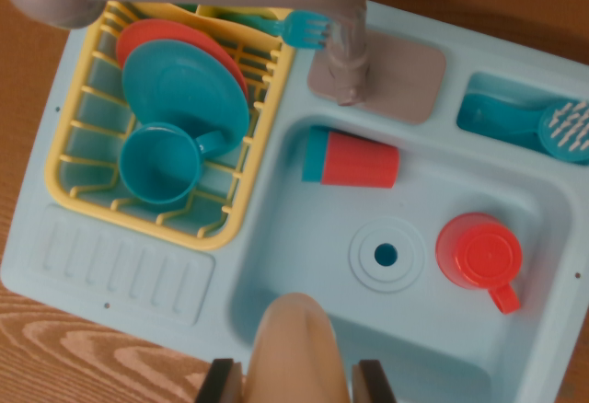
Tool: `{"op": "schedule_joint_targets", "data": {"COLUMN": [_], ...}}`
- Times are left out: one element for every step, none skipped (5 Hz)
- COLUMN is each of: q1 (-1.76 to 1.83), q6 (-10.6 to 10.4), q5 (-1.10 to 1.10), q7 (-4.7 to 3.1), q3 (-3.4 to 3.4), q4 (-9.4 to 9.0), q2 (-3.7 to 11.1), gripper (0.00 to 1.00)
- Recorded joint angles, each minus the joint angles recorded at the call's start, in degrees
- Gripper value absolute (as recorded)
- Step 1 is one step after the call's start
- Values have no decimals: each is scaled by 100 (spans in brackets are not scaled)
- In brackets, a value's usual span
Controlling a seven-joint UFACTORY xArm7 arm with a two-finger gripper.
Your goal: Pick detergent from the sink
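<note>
I had the gripper (296,380) clamped on the detergent bottle (296,348) at the sink's (276,265) near edge; smooth rounded top could slip.

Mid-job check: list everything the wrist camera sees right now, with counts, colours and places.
Toy sink: one, light blue, on wooden table.
Faucet: one, grey, behind basin.
Drying rack: one, yellow, wrist view's left.
Plates: two, teal over red, in rack.
Teal cup: one, in rack.
Fork: one, teal, rack's far edge.
Lying cup: one, red and teal, in basin.
Red cup: one, upside down, in basin.
Brush: one, teal, side tray.
Detergent bottle: one, beige, bottom centre.
Hand: dark fingers flank the bottle; grip unclear.
</note>
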Motion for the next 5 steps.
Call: {"op": "schedule_joint_targets", "data": {"q1": [0, 0, 0, 0, 1], "q6": [91, 91, 144, 144, 157], "q5": [-7, -7, -12, -12, -13], "q7": [11, 11, 17, 17, 18], "q3": [0, 0, -1, -1, -1], "q4": [66, 66, 105, 105, 114], "q2": [-25, -25, -41, -41, -44], "gripper": [100, 100, 100, 100, 100]}}
